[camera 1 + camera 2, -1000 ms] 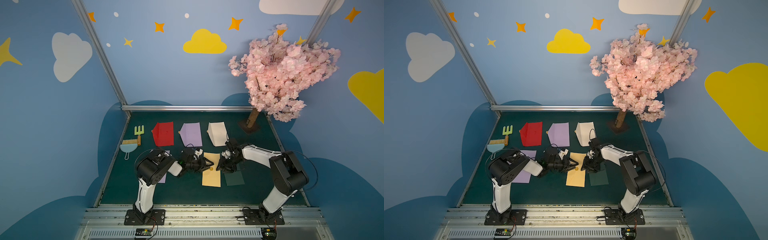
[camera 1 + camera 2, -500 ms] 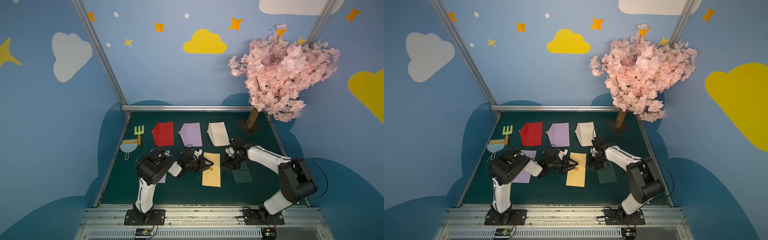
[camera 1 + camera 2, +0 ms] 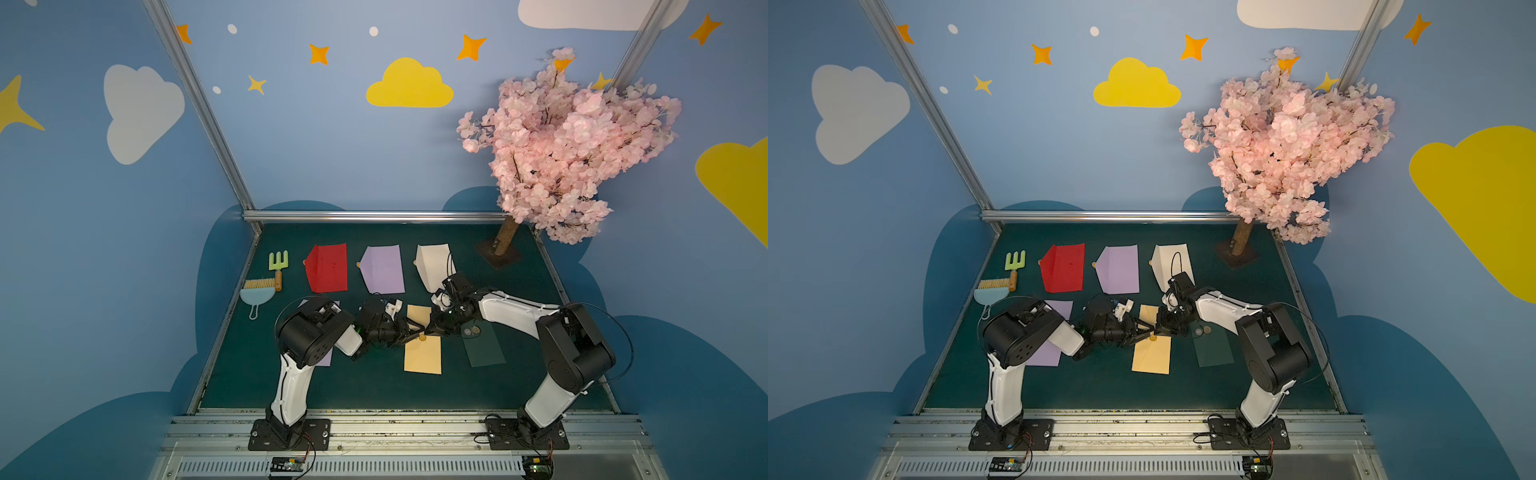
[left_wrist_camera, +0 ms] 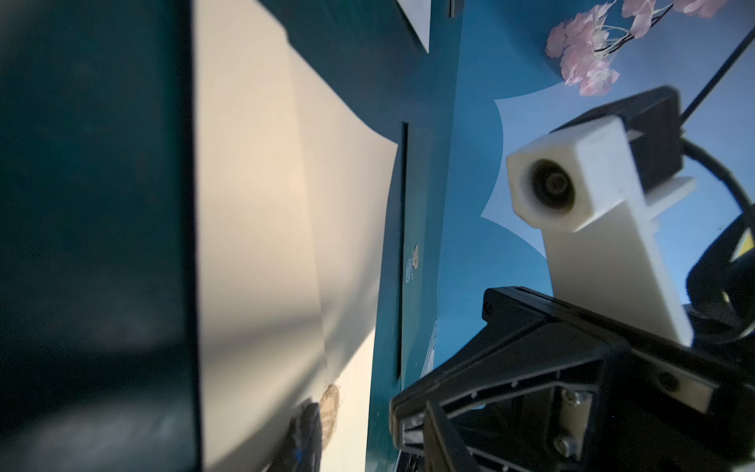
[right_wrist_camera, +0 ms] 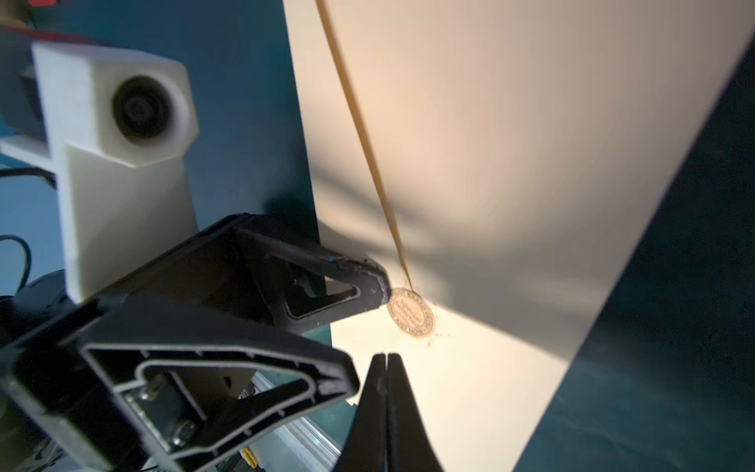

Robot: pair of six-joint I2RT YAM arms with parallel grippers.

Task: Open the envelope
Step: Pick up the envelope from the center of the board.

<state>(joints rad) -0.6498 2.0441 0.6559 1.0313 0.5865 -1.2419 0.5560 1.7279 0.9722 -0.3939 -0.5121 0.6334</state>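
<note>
In both top views, find the tan envelope (image 3: 423,357) lying flat on the green mat (image 3: 353,386) with its round seal (image 3: 422,338) intact at the flap tip, and so judge the opening as barely begun; note the left gripper (image 3: 414,331) and the right gripper (image 3: 433,329) closing in on the seal from opposite sides, nose to nose just above it. In the left wrist view, spot a dark fingertip (image 4: 304,425) resting on the paper right against the seal (image 4: 329,410); cannot tell whether on flap or body, so keep any hold-down pressure off the flap. In the right wrist view, read the left jaws as standing apart and gripping nothing, with one pad (image 5: 374,288) touching the seal's rim and the other well off toward the envelope's edge; read the right jaws as pressed fully together with nothing visible between them, tip just short of the seal. Slip that closed tip under the flap edge beside the seal, then lift slowly away from the seal, staying low to avoid tearing the paper or dragging the envelope
</note>
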